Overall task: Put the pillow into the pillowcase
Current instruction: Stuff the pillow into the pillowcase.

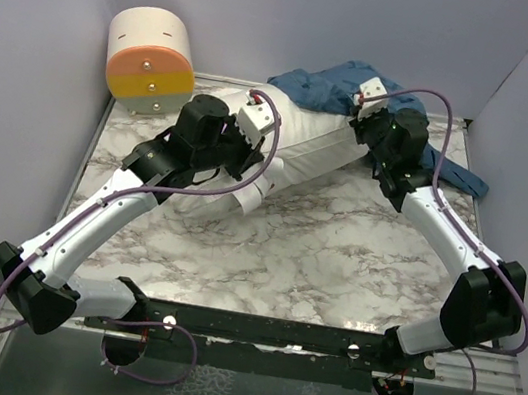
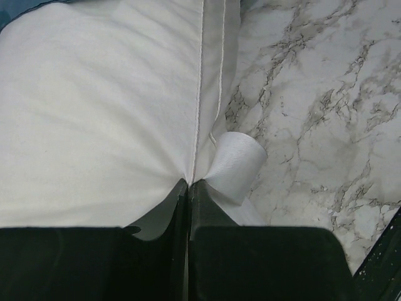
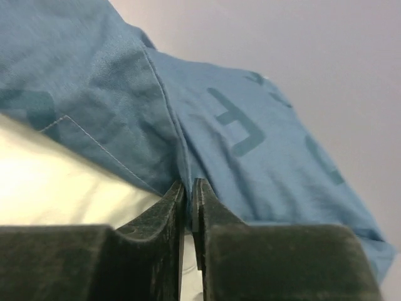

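Left claw point(image 2: 188, 185): pinching pillow point(image 2: 100, 106) seam.
Right claw point(image 3: 188, 187): pinching pillowcase point(image 3: 250, 144) hem, pillow just beneath.
Bench point(image 2: 313, 94): carries both.

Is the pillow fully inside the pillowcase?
No, most of the pillow lies bare on the table; only its far end meets the pillowcase.

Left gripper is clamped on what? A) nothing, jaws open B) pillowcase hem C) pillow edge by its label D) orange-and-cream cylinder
C: the left gripper is shut on the pillow at its seam, right beside the white label.
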Action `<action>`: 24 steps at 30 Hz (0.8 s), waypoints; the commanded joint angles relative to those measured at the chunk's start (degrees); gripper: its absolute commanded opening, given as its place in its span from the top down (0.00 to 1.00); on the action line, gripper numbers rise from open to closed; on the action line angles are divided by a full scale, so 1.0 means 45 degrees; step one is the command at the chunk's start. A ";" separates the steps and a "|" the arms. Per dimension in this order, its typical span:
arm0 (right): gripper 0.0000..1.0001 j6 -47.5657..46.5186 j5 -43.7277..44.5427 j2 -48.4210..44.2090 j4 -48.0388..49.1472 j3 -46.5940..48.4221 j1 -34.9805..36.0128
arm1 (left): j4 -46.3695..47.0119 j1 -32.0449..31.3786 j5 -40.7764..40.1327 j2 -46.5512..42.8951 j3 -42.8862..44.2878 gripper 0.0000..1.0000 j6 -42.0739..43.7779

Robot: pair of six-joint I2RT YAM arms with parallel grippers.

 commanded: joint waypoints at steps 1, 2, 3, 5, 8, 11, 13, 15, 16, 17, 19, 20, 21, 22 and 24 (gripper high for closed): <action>0.97 0.1214 -0.2054 -0.0721 -0.0885 0.0853 -0.0017 | 0.2023 0.0196 0.1551 -0.0438 0.0827 1.00 -0.0598; 0.99 0.1476 -0.2404 -0.0903 -0.0987 0.0993 -0.0027 | 0.2061 0.0205 0.1792 -0.0380 0.1021 1.00 -0.0745; 0.99 0.1733 -0.2711 -0.1091 -0.1061 0.1154 -0.0011 | 0.2078 0.0209 0.2103 -0.0294 0.1209 1.00 -0.0912; 0.99 0.2248 -0.3166 -0.1510 -0.1144 0.1487 0.0017 | 0.2179 0.0209 0.2629 -0.0201 0.1647 1.00 -0.1254; 0.99 0.2804 -0.3567 -0.2181 -0.1127 0.1885 0.0079 | 0.2482 0.0209 0.3330 -0.0193 0.2136 1.00 -0.1779; 0.99 0.3275 -0.3877 -0.2691 -0.1140 0.2235 0.0091 | 0.3022 0.0223 0.3939 -0.0295 0.2221 1.00 -0.2361; 0.99 0.3544 -0.4048 -0.2829 -0.1052 0.2280 0.0080 | 0.3488 0.0230 0.4190 -0.0379 0.1985 1.00 -0.2692; 0.99 0.3711 -0.3905 -0.2695 -0.0885 0.2088 0.0071 | 0.3783 0.0271 0.4176 -0.0327 0.1583 1.00 -0.2811; 0.99 0.3734 -0.3729 -0.2473 -0.0916 0.1975 0.0085 | 0.3865 0.0337 0.4117 -0.0263 0.1364 1.00 -0.2818; 0.99 0.3751 -0.3641 -0.2206 -0.1059 0.1926 0.0081 | 0.3976 0.0469 0.4100 -0.0175 0.1103 1.00 -0.2853; 0.99 0.3802 -0.3427 -0.1692 -0.1075 0.1614 0.0081 | 0.4079 0.0890 0.4146 0.0048 0.0660 1.00 -0.2895; 0.99 0.3889 -0.3359 -0.1473 -0.0996 0.1398 0.0074 | 0.4134 0.1171 0.4156 0.0177 0.0436 1.00 -0.2900; 0.99 0.4037 -0.3292 -0.1243 -0.0920 0.1180 0.0080 | 0.4163 0.1575 0.4156 0.0303 0.0345 1.00 -0.2861; 0.99 0.4128 -0.3122 -0.1066 -0.0862 0.1014 0.0076 | 0.4206 0.1899 0.4161 0.0448 -0.0013 1.00 -0.2805; 0.99 0.4298 -0.2913 -0.0714 -0.0780 0.0771 0.0081 | 0.4350 0.2520 0.4148 0.0702 -0.0528 1.00 -0.2682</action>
